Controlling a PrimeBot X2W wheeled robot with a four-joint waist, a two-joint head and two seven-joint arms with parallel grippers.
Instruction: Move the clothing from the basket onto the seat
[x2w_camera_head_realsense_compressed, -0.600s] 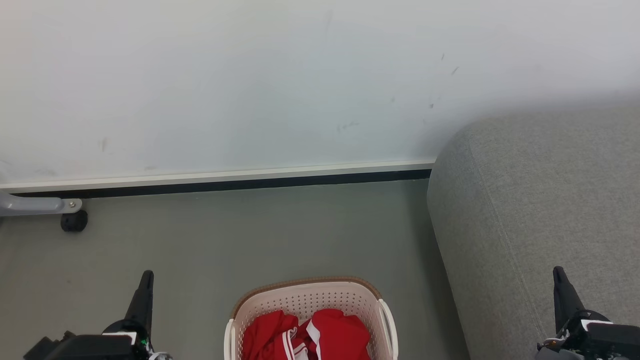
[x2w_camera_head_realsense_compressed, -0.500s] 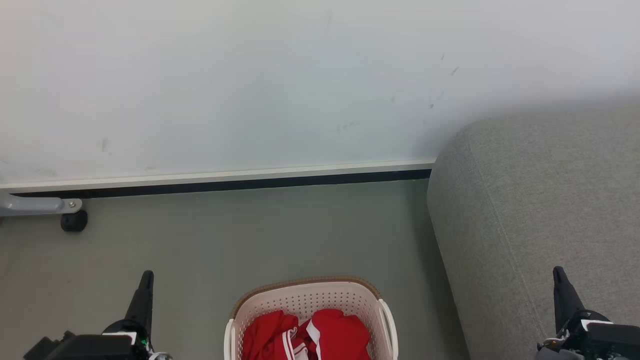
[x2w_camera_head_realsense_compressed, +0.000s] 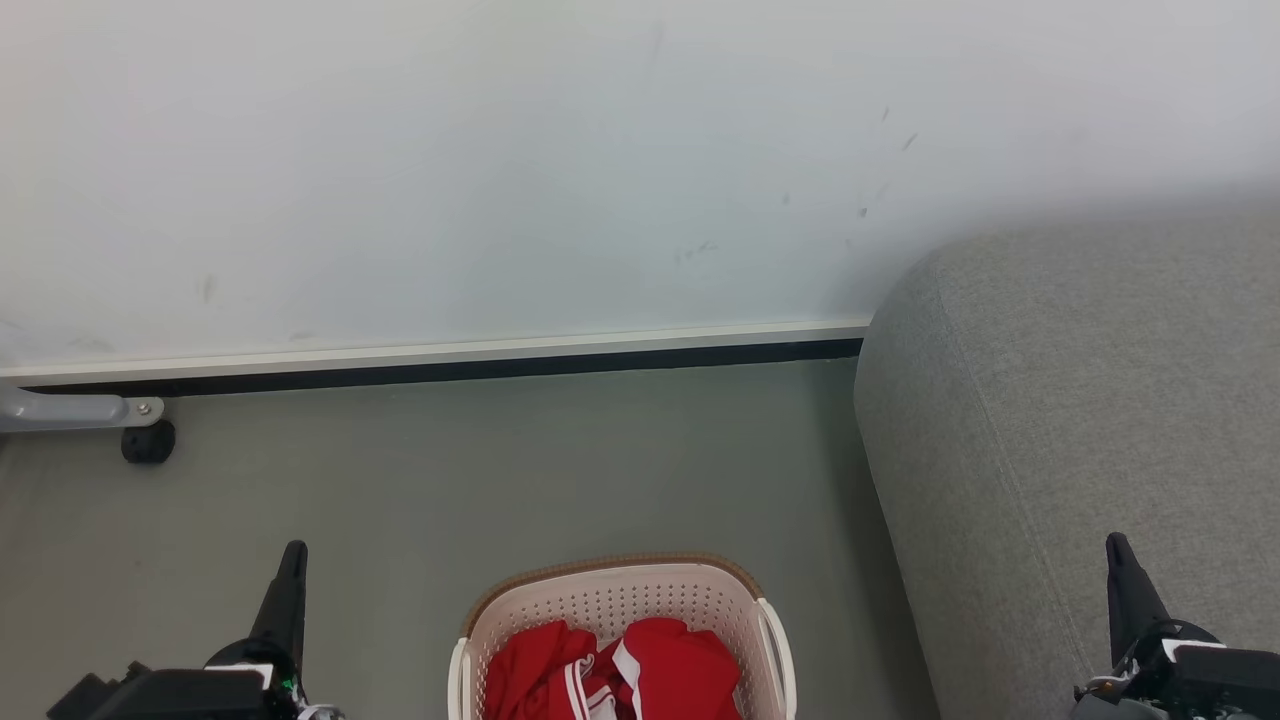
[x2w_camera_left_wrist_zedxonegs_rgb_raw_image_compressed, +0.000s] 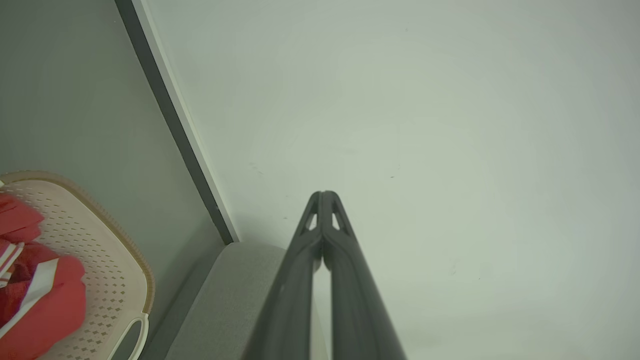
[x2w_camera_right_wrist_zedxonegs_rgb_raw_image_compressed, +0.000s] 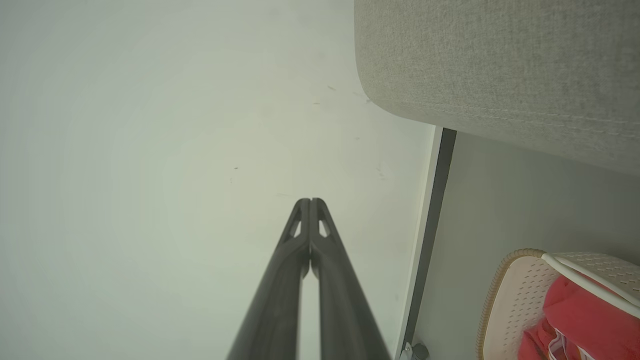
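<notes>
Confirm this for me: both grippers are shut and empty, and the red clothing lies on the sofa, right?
Not quite. The clothing lies in the basket, not on the sofa; the head view shows it. The left gripper and right gripper are shut and empty, as you say.

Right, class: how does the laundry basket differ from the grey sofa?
The basket is cream perforated plastic with a brown rim; the sofa is grey stitched fabric. The basket is far smaller than the sofa. The red clothing lies in the basket, not on the sofa. Both stand on the floor.
</notes>
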